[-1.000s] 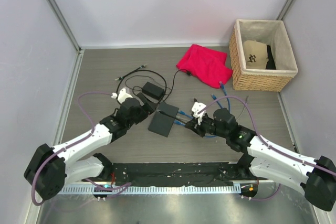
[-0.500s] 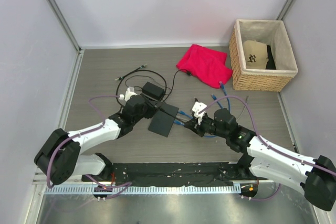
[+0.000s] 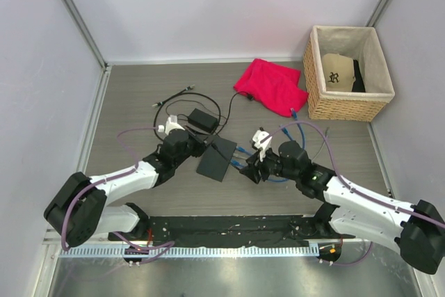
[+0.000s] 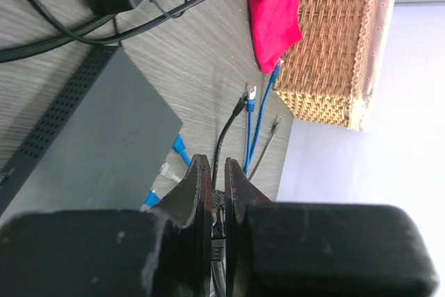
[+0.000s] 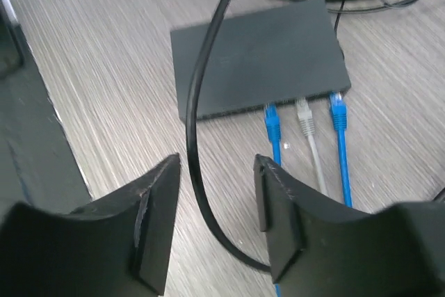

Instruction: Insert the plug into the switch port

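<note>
The switch (image 3: pixel 217 158) is a flat dark box mid-table, also in the left wrist view (image 4: pixel 90 144) and the right wrist view (image 5: pixel 264 53). Two blue plugs (image 5: pixel 271 119) and a grey plug (image 5: pixel 304 113) sit in its right edge. My left gripper (image 3: pixel 200 145) (image 4: pixel 217 165) hovers at the switch's far-left corner, shut on the plug (image 4: pixel 217 241) of a black cable. That cable (image 5: pixel 195 137) arcs down over the switch and passes between the fingers of my right gripper (image 5: pixel 215 161) (image 3: pixel 249 170) without touching them. The right gripper is open, just right of the switch.
A black power brick (image 3: pixel 204 117) with looped cords lies behind the switch. A red cloth (image 3: pixel 272 85) and a wicker basket (image 3: pixel 348 106) holding a cap are at the back right. Loose blue cables (image 3: pixel 295 129) trail behind my right arm.
My left gripper slid right to the switch's corner and shut on the plug. My right gripper, shut on the cable before, has opened and let it go.
</note>
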